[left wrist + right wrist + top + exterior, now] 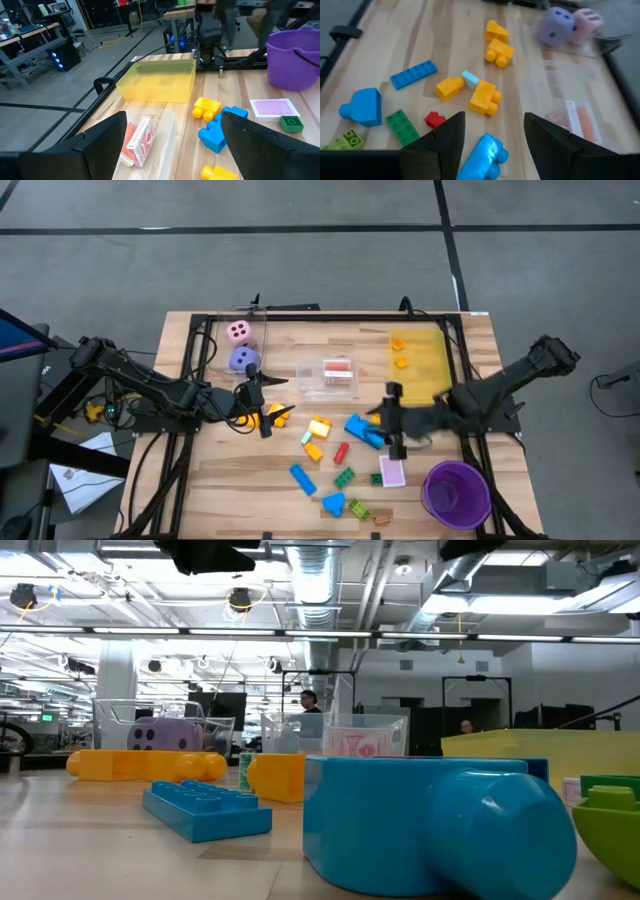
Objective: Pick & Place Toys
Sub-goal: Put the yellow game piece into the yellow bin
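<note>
Loose toy bricks lie on the wooden table's near middle: a big blue one, a yellow one, a red one, a flat blue one and green ones. A pink die and a purple die sit at the far left. Pink-backed cards lie in a clear bin. My right gripper hovers open above the table, just right of the big blue brick. My left gripper stands open left of centre, nothing between its fingers.
A yellow see-through bin at the far right holds two orange bricks. A purple cup stands at the near right, a pink card beside it. A dark frame runs round the table's edges.
</note>
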Controlling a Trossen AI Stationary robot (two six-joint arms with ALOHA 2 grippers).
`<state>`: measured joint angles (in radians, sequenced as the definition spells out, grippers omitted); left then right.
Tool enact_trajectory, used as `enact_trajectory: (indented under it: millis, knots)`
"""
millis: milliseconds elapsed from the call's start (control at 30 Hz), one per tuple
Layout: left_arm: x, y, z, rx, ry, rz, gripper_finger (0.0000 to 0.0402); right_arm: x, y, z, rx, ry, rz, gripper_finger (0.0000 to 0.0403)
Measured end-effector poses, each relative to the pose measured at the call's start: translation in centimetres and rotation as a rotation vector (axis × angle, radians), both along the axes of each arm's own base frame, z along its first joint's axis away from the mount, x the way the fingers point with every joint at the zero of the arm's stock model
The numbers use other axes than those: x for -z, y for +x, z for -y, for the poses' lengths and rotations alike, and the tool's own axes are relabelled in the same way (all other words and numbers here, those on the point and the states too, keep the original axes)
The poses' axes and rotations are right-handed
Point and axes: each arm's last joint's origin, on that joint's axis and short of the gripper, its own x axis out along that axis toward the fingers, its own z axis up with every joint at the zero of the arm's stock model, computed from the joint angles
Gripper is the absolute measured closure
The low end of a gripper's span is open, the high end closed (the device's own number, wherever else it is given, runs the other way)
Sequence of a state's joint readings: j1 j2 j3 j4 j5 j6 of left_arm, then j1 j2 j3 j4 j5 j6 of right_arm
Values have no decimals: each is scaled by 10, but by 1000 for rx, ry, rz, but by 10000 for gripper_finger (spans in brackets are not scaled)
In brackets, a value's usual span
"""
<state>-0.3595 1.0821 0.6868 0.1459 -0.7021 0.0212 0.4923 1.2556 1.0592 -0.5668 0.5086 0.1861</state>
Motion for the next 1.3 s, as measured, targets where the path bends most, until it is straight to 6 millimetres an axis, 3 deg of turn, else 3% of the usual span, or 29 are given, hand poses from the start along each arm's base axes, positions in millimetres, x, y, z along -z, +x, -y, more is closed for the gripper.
enact_trajectory:
  millis: [167, 300, 933, 1167, 1300]
  knots:
    - [0, 0, 0, 0, 0, 0, 82, 3, -24, -27, 65, -103, 40, 207]
    - [0, 0, 0, 0, -2, 5, 82, 2, -36, -36, 71, -170, 69, 207]
    - [-2, 1, 0, -1, -9, 26, 82, -4, -43, -35, 85, -180, 108, 207]
    - [9, -6, -10, -308, -25, -7, 82, -4, -43, -35, 85, -180, 108, 207]
    - [21, -10, -19, -383, -58, -76, 82, -4, -43, -35, 85, -179, 109, 207]
